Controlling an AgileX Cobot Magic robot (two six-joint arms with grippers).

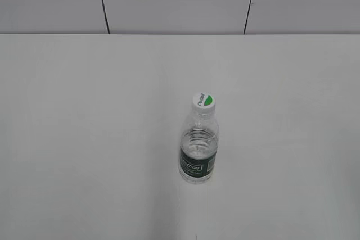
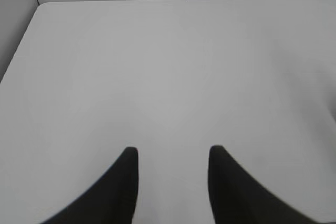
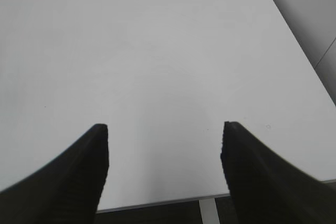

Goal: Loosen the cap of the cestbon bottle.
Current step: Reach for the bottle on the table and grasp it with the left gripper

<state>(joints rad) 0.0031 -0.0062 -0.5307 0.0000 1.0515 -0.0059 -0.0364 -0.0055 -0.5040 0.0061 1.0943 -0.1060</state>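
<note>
cestbon bottle (image 1: 198,149) upright, apparently beyond both fingers' reach

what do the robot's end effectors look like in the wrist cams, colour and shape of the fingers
Only the fingers show. The left end effector has two plain black, matte fingers that curve and taper to rounded tips. The right end effector has the same black tapered fingers. No cables, markings or arm links are visible, and neither arm appears in the exterior view.
</note>
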